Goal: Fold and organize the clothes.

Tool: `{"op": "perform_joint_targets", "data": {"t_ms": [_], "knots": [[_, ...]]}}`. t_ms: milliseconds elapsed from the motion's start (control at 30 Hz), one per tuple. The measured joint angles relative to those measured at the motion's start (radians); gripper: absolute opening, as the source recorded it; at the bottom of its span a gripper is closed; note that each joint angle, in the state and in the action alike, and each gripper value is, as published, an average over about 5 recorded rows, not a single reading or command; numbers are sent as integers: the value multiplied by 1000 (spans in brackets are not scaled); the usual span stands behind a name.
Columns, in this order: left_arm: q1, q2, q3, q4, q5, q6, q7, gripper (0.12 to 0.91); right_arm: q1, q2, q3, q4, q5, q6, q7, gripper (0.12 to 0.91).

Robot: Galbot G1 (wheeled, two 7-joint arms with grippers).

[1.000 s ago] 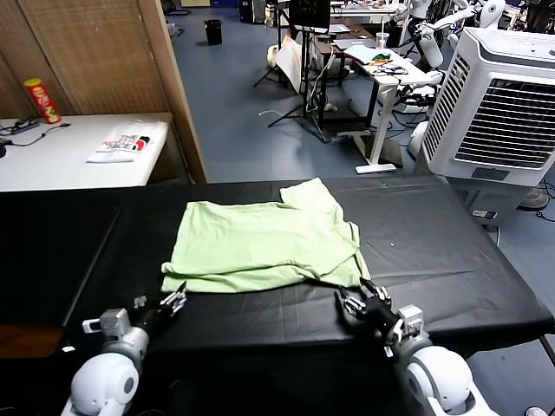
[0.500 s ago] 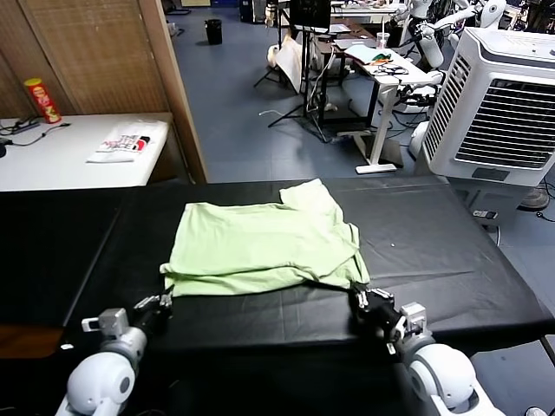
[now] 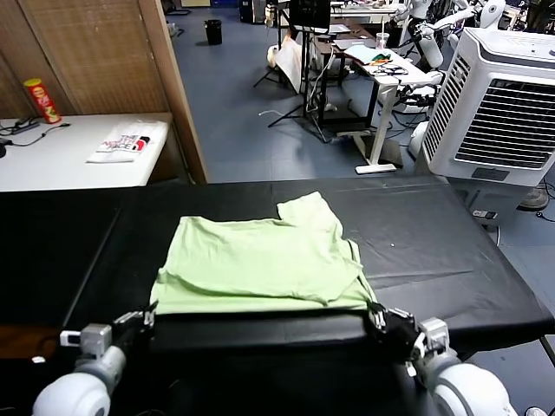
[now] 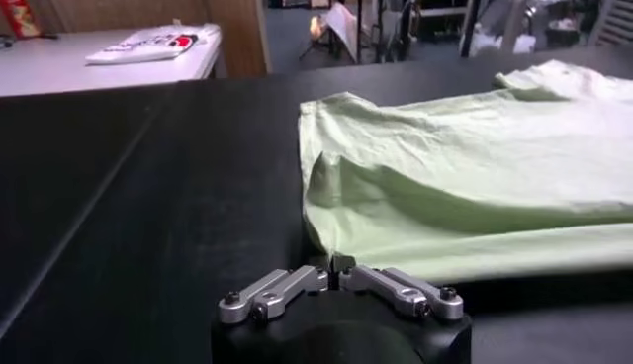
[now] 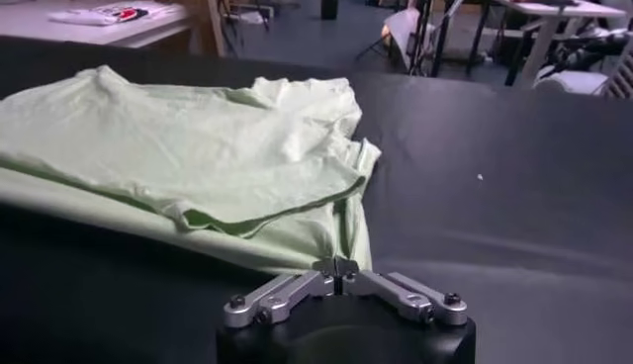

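One T-shirt [image 3: 260, 264], its near corners pinched by two tools.

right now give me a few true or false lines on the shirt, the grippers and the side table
1. The pale light-green cotton T-shirt lies on a black-covered table. True.
2. The left gripper is open and well clear of the cloth. False: it is shut on the T-shirt's near left corner.
3. The right gripper is pinched on the T-shirt's near right corner. True.
4. The T-shirt hangs fully in the air between the arms. False: most of it rests on the table.
5. A red canister stands on the white side table to the robot's left. True.
6. The white printed packet lies on top of the T-shirt. False: it lies on the white side table.
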Motion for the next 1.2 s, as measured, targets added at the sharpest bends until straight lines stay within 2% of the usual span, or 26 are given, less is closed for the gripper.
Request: {"op": "perform_joint_targets", "data": {"t_ms": [67, 133, 233, 300, 400, 500, 600, 700, 833, 1000, 1200], "knots": [[39, -1, -3, -24, 3, 0, -3, 137, -20, 0, 6, 14, -5, -3, -2, 165], [74, -4, -3, -45, 7, 0, -11, 137, -37, 0, 13, 27, -7, -8, -4, 244], [112, -7, -6, -66, 11, 7, -25, 160, -58, 0, 27, 51, -4, -20, -5, 410], [132, -7, -12, -78, 12, 12, -28, 229, -69, 1, 39, 70, 2, -28, -6, 527], [154, -5, -24, -96, 14, 14, -28, 393, -76, -1, 61, 98, 27, -31, -14, 683], [161, -10, -39, -110, 11, 17, -28, 561, -51, -8, 89, 106, 67, -15, -8, 775], [147, -17, -58, -110, -10, 14, -27, 713, 33, -19, 102, 70, 90, 1, 15, 794], [94, -16, -73, -92, -67, 23, -42, 785, 172, -26, 79, -12, 91, 3, 29, 798], [-44, -4, -65, -49, -149, 45, -69, 797, 382, -22, 3, -151, 89, -1, 42, 798], [-244, 30, -16, 34, -202, 52, -74, 798, 638, 3, -134, -370, 79, -1, 49, 798], [-472, 68, 88, 217, -236, 91, -78, 798, 892, 64, -281, -650, 72, -6, 20, 798]]}}
